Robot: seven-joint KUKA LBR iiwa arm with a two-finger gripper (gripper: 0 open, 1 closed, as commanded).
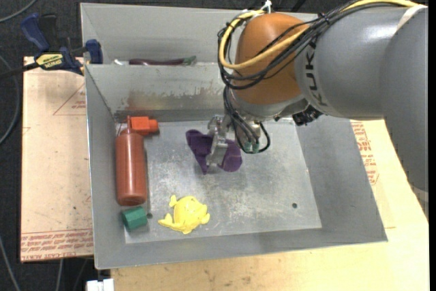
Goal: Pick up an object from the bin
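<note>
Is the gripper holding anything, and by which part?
Cannot be told: the gripper is down at the middle of the crumpled purple object in the centre of the grey metal bin, hiding any hold.

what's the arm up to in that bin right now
The KUKA arm comes in from the right, and its gripper is down at a crumpled purple thing near the middle of the grey bin. Whether it has a grip on it cannot be told from this view. Along the left wall lies a reddish-brown bottle with an orange cap. Past its other end sit a small green block and a yellow toy, apart from the gripper.
</note>
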